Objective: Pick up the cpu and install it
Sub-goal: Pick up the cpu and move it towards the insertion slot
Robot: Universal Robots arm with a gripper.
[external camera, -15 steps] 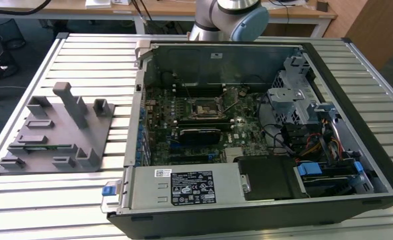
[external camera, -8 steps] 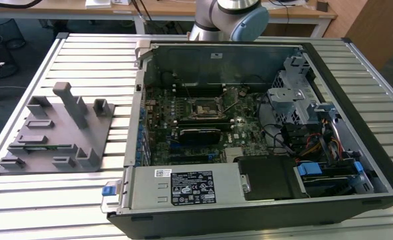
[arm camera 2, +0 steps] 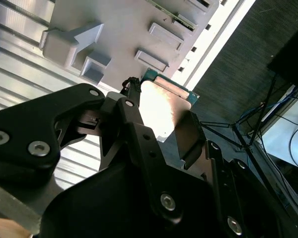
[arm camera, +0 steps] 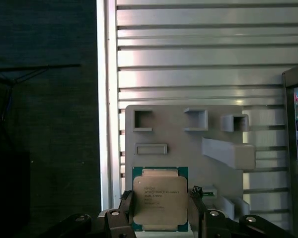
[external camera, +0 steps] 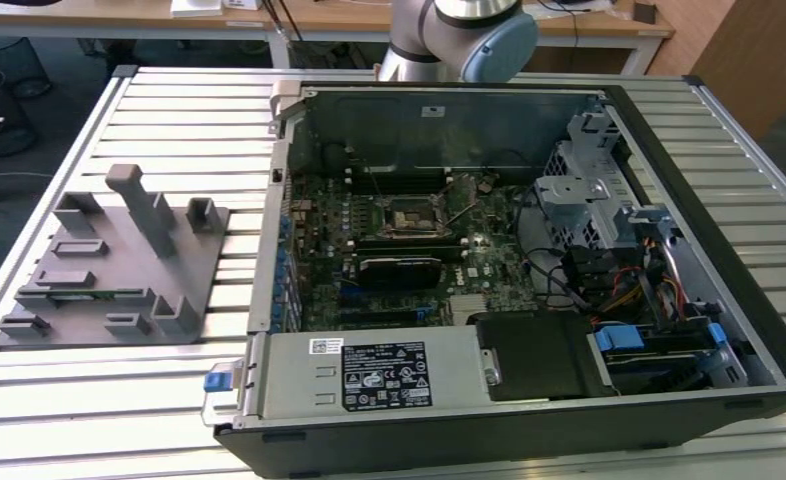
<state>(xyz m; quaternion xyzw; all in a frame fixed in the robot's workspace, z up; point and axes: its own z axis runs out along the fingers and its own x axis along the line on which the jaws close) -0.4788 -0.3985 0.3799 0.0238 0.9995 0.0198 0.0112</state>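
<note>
The cpu [arm camera: 159,197], a flat square chip with a silvery top and a green rim, sits between my gripper's [arm camera: 160,210] two black fingers [arm camera: 126,208], which are shut on its opposite edges. In the second wrist view the cpu [arm camera 2: 165,105] glares brightly in the gripper [arm camera 2: 161,124]. It hangs above the grey fixture tray [arm camera: 188,148], near the table's edge. The motherboard's black socket [external camera: 407,222] lies inside the open computer case [external camera: 527,390], with nothing over it.
The fixture tray [external camera: 113,270] lies on the slatted metal table [external camera: 60,400] at the exterior view's left, with upright posts and pockets. The case holds drive cages, cables and a power supply. The arm's base [external camera: 453,35] stands behind the case. Dark floor lies beyond the table edge [arm camera: 44,124].
</note>
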